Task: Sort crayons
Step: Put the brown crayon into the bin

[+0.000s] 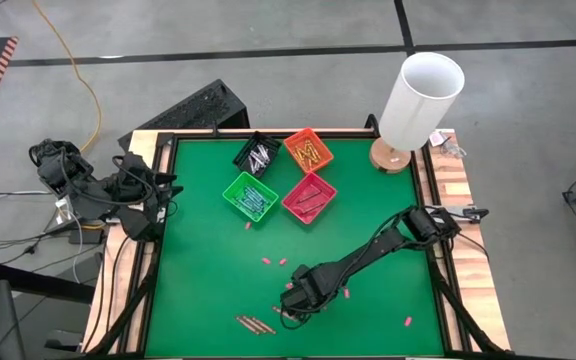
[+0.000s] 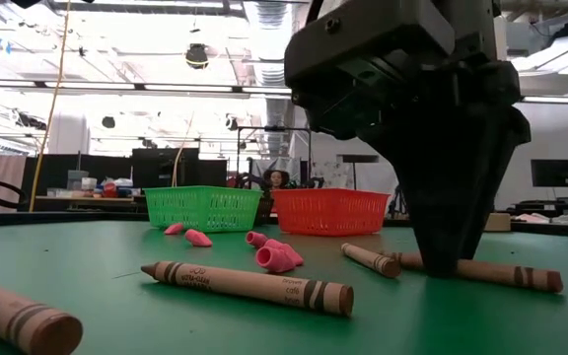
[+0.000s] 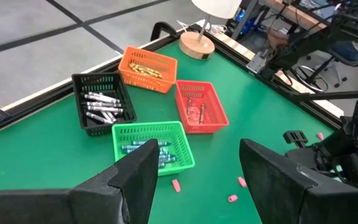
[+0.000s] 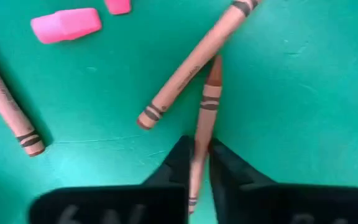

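Several brown crayons lie flat on the green table near its front edge. One brown crayon (image 4: 205,106) lies between the fingers of my right gripper (image 4: 199,163), which points straight down and is shut on it (image 1: 293,303). A second crayon (image 4: 194,62) lies slantwise, touching the first near its tip, and a third (image 4: 6,102) lies apart. In the low view two more crayons (image 2: 249,284) (image 2: 18,323) lie nearer. My left gripper (image 3: 194,180) hangs open and raised over the table's left edge, holding nothing. My right gripper pinches the brown crayon's long sides (image 4: 197,149) between its two fingers, around the crayon's middle. The fingers come from above, pointing down, and lie across the crayon. The crayon rests flat on the table, its tip pointing away from the fingers.
Four small bins stand at the far middle: black (image 1: 256,153), orange (image 1: 308,150), green (image 1: 250,195) and red (image 1: 309,196), each with crayons inside. Pink bits (image 4: 66,25) are scattered over the table. A lamp with a white shade (image 1: 420,98) stands at the far right corner.
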{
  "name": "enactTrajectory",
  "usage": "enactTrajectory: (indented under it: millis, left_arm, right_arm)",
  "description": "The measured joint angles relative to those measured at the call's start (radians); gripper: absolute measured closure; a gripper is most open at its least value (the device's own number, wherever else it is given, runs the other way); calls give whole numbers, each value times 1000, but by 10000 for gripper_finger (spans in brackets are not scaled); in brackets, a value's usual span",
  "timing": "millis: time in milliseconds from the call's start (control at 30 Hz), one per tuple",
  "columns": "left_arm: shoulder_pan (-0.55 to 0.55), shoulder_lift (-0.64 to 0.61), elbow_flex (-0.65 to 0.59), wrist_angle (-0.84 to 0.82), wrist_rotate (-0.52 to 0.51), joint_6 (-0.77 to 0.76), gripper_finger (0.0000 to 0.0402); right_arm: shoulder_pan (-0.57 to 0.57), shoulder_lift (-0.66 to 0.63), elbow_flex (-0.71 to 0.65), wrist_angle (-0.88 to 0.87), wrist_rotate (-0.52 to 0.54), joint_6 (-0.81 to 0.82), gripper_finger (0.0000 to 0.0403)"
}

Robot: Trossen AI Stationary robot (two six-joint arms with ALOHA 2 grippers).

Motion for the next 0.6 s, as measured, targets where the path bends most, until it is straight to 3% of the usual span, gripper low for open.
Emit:
enactTrajectory:
  millis: [133, 600]
  left_arm:
    - [0, 0, 0, -5, -2, 2, 189]
    - [0, 0, 0, -21, 8, 0, 189]
  right_arm:
    - [2, -10, -1, 1, 4, -5, 395]
    - [-54, -179, -6, -177, 64, -147, 401]
